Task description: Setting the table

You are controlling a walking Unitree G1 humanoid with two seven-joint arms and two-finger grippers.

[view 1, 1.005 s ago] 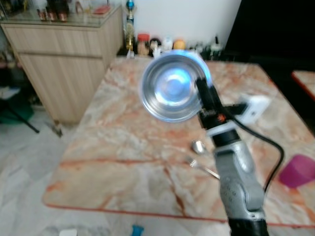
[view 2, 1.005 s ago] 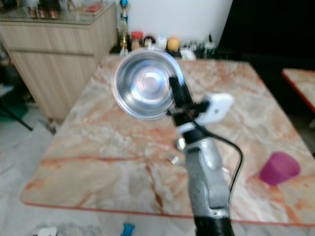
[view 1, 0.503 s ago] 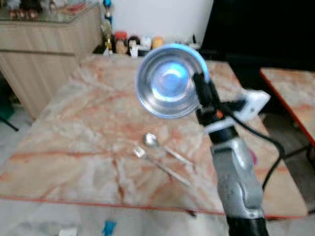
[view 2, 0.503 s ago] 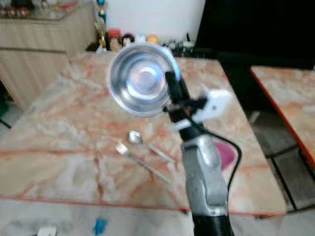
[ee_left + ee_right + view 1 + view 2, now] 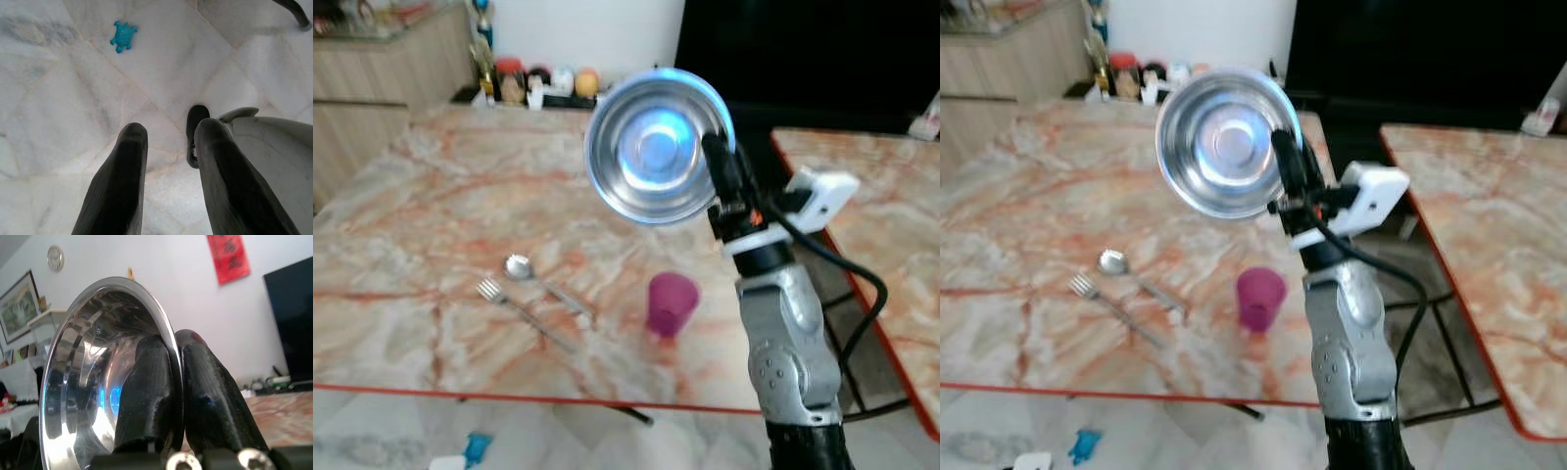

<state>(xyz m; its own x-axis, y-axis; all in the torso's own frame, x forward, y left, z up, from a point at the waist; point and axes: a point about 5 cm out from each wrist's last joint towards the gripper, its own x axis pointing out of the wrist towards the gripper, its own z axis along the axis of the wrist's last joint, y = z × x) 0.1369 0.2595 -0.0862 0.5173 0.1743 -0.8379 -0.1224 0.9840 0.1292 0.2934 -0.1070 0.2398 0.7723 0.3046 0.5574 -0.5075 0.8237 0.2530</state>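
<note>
Steel bowl [image 5: 656,145]: held up above the marble table [image 5: 401,235], rim pinched between the closed fingers of the right gripper [image 5: 177,396], open side toward the head camera
Spoon [image 5: 536,279], fork [image 5: 521,311], purple cup [image 5: 671,304]: on the table near its front edge
Left gripper [image 5: 168,196]: fingers parted, empty, over the tiled floor [image 5: 58,98]
</note>
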